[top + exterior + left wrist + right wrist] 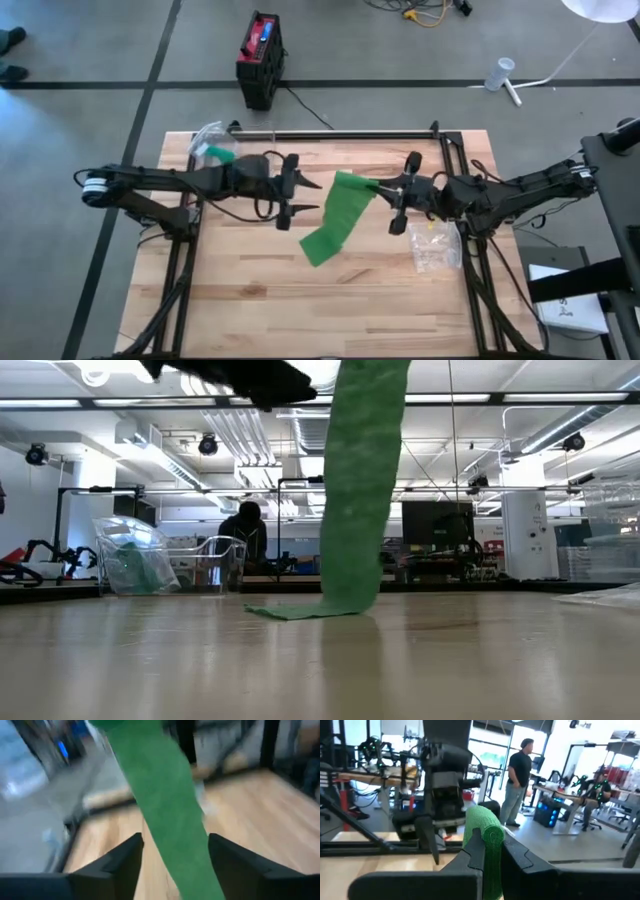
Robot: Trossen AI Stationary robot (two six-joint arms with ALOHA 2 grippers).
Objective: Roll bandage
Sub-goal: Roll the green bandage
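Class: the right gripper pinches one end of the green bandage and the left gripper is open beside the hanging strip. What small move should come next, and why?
Probably the left gripper should close on the green fabric bandage strip. The right gripper is shut on the rolled end, while the tail droops onto the wooden table, too slack to wind.

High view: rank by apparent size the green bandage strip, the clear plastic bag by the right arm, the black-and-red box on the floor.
1. Green bandage strip, largest.
2. Black-and-red box, though it stands on the floor, farther from the camera.
3. Clear plastic bag, smallest.
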